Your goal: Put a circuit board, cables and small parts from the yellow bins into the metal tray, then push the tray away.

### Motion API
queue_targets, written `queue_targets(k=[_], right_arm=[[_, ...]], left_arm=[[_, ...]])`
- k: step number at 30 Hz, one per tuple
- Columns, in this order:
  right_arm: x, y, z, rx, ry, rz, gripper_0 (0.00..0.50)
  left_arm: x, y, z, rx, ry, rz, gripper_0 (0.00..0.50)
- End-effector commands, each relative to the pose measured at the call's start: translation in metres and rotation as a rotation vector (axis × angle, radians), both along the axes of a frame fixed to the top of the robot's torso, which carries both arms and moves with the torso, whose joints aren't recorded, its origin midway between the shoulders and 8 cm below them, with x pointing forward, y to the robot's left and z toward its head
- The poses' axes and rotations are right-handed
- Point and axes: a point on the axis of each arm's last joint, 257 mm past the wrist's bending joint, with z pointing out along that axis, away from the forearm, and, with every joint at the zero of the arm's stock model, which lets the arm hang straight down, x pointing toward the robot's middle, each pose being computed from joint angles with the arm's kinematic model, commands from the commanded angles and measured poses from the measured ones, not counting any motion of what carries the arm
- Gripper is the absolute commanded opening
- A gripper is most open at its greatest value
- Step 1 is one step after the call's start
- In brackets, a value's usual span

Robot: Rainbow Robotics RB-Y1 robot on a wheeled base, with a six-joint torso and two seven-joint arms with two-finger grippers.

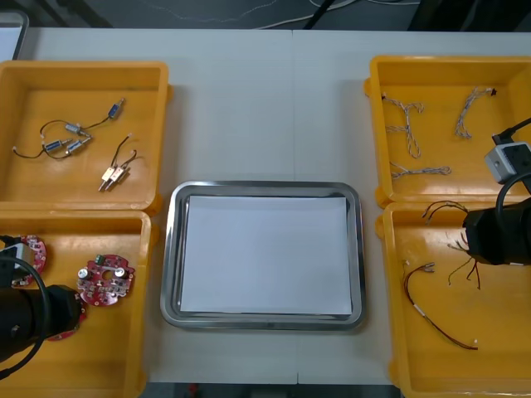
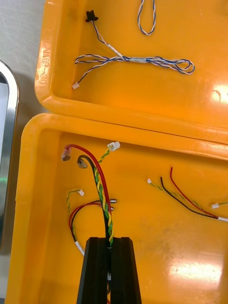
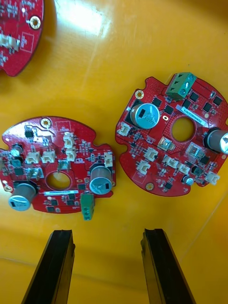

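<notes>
My right gripper [image 2: 109, 244] is shut on a red and yellow cable [image 2: 100, 183], a bundle with red, black and twisted yellow-green strands that runs out past the fingertips over the floor of the near right yellow bin [image 2: 28, 199]. In the front view the right arm [image 1: 496, 234] hangs over that bin. My left gripper [image 3: 108, 235] stands open above the near left bin [image 1: 137, 332]. Two round red circuit boards [image 3: 59, 166] [image 3: 173, 137] lie flat just beyond its fingertips, and a third [image 3: 16, 33] sits farther off. The metal tray [image 1: 171, 249], white inside, lies between the bins.
The far left bin [image 1: 83, 70] holds small metal parts [image 1: 114, 174] on black leads. Twisted blue and white cables [image 1: 408, 124] lie in the far right bin [image 1: 448, 66]. More loose cables [image 1: 436, 319] rest in the near right bin.
</notes>
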Motion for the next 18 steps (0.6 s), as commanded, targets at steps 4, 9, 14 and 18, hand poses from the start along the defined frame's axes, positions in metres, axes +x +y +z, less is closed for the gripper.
queue_targets(k=[4, 9, 14, 18], right_arm=[[0.004, 0.004, 0.007, 0.004, -0.018, -0.006, 0.0], [0.004, 0.004, 0.007, 0.004, -0.018, -0.006, 0.0], [0.004, 0.004, 0.007, 0.004, -0.018, -0.006, 0.0], [0.004, 0.004, 0.007, 0.004, -0.018, -0.006, 0.0]], left_arm=[[-0.011, 0.01, -0.013, 0.046, -0.002, -0.055, 0.424], [-0.013, 0.018, -0.02, 0.063, 0.003, -0.056, 0.421], [-0.015, 0.023, -0.025, 0.071, 0.008, -0.058, 0.421], [-0.014, 0.026, -0.03, 0.076, 0.009, -0.063, 0.419]])
